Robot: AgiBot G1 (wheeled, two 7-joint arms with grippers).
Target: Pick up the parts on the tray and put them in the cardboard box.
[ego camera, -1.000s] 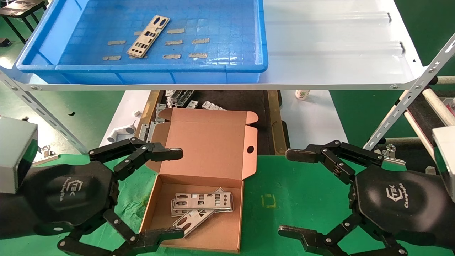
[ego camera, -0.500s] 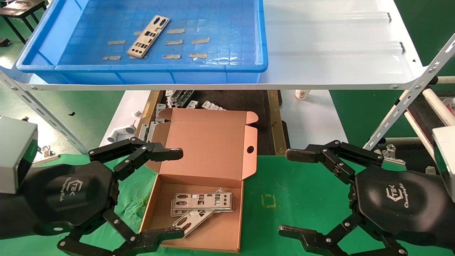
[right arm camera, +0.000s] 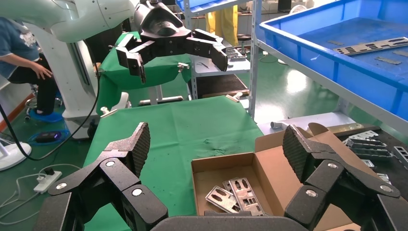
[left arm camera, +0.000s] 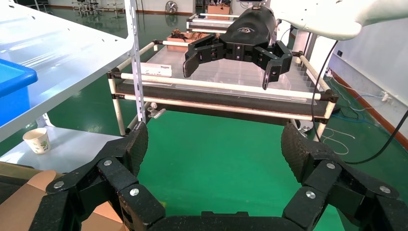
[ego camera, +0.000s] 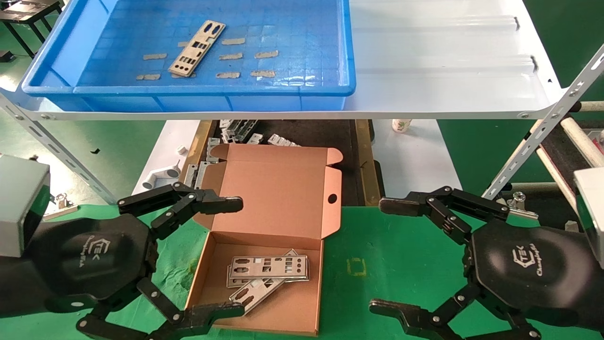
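Note:
One silvery punched part lies on the gridded floor of the blue tray on the white shelf; the right wrist view shows that part too. The brown cardboard box stands open on the green table, lid back, with a few parts overlapping inside; those boxed parts show between the right fingers. My left gripper hovers open at the box's left side, holding nothing. My right gripper is open to the box's right, over bare green cloth.
The white metal shelf carries the tray and overhangs the space behind the box. Grey brackets and a white pipe piece lie on the lower surface behind the box. A paper cup stands at the back right.

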